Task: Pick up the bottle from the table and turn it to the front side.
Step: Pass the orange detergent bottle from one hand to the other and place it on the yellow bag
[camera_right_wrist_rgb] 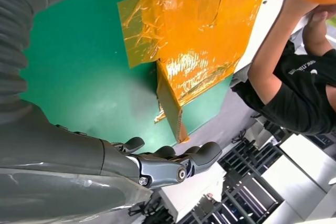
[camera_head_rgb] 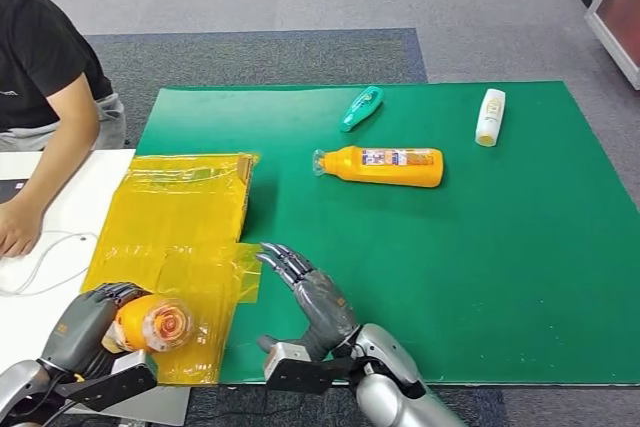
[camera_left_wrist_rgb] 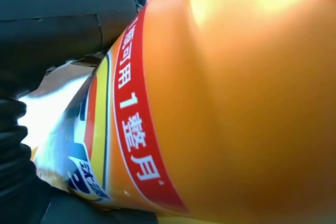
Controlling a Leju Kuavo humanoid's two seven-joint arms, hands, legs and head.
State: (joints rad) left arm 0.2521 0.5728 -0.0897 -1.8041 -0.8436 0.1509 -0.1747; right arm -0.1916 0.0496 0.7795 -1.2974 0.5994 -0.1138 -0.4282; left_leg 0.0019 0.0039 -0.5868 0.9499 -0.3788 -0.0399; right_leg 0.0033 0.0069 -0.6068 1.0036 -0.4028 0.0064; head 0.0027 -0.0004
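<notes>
Left hand [camera_head_rgb: 83,325] grips orange bottle [camera_head_rgb: 155,324] above yellow-wrapped box [camera_head_rgb: 181,217]. Right hand [camera_head_rgb: 313,297] empty, fingers spread. Risk: smooth bottle may slip during turning, drop onto box.

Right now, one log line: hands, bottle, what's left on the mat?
left hand: holds orange bottle | right hand: open, empty, over green mat | on mat: second orange bottle, green tube, white bottle

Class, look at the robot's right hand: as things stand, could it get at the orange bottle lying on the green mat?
Probably yes: the right hand is open over bare green mat, and nothing lies between it and the orange bottle.
</notes>
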